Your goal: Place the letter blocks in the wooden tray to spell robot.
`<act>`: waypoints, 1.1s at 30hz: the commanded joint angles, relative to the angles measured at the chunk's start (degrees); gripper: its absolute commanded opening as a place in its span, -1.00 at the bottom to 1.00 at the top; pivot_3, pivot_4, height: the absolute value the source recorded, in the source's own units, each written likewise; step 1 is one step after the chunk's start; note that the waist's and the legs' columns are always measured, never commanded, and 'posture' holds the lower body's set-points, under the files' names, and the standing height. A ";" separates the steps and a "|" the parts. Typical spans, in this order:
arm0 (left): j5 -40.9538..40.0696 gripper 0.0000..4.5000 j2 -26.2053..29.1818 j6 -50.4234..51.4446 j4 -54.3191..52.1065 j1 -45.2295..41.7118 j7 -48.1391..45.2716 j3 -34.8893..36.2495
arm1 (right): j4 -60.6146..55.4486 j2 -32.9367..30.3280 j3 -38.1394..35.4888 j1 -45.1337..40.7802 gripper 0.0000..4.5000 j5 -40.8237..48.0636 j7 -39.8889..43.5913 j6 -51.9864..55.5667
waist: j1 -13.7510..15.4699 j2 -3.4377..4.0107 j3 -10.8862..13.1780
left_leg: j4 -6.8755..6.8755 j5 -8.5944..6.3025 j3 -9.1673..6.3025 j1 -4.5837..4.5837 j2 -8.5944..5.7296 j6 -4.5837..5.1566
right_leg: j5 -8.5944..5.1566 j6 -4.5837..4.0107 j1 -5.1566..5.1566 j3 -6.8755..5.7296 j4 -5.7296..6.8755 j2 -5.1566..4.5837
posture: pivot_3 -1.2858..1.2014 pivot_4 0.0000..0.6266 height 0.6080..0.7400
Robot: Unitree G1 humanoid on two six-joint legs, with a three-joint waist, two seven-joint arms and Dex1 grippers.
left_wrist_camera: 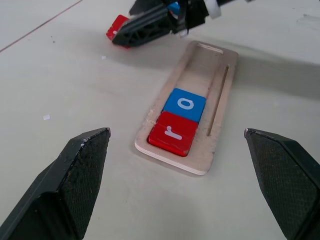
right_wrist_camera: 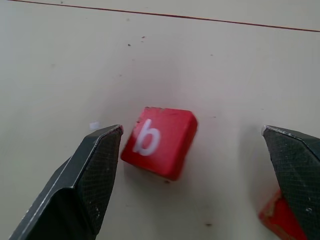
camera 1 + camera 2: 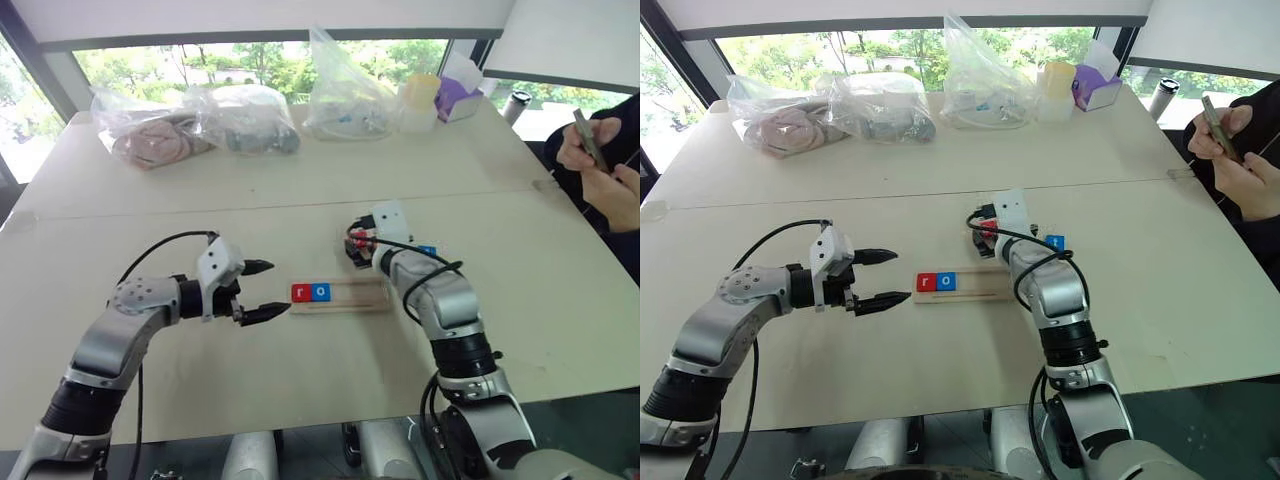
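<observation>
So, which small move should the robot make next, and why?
Probably the right gripper should come down and close on the red b block. The wooden tray already holds r and o, so b is next, and it lies on the table between the open fingers.

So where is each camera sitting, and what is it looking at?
Left eye and right eye views: on the head, looking down over the table; both arms show, left pincer open beside the wooden tray.
Left wrist view: on the left wrist, looking along its two fingers at the tray holding the r block and o block.
Right wrist view: on the right wrist, looking between its open fingers at the b block.
Shared: the head views and left wrist view all show the tray.
</observation>
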 commanded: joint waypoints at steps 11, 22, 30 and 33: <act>0.69 1.00 -1.52 -1.46 2.08 -3.60 1.29 0.17 | -0.41 3.89 1.29 1.68 0.89 -3.68 -3.32 1.77 | -0.01 0.01 -0.01 | 0.01 0.00 0.00 0.02 -0.01 0.00 | 0.01 0.00 0.03 0.00 0.00 -0.02 | 0.03 -0.52 1.00; 1.08 1.00 -1.95 -1.34 2.22 -4.14 0.36 -0.72 | -4.91 2.83 1.40 2.54 -0.47 -4.83 -3.01 4.12 | 0.20 0.00 -0.01 | 0.04 0.00 -0.01 0.01 -0.03 0.00 | 0.00 0.01 0.07 0.00 -0.01 -0.06 | 0.03 -0.52 1.00; 0.22 1.00 -1.69 -0.70 1.12 -4.33 -1.64 -1.27 | -36.98 -13.14 -5.10 11.87 -0.47 -0.31 6.32 21.32 | 1.44 0.11 0.06 | 0.02 0.00 -0.03 -0.09 -0.11 0.00 | -0.08 0.12 0.02 0.00 -0.04 -0.13 | 0.03 -0.52 1.00; 0.92 1.00 -2.34 -1.63 2.48 -5.03 -1.91 -1.84 | -45.97 -16.31 -8.71 16.99 -0.47 1.06 7.90 28.32 | 1.71 0.09 0.05 | -0.02 -0.01 -0.07 -0.08 -0.13 0.00 | -0.16 0.20 0.02 -0.01 -0.05 -0.10 | 0.03 -0.52 1.00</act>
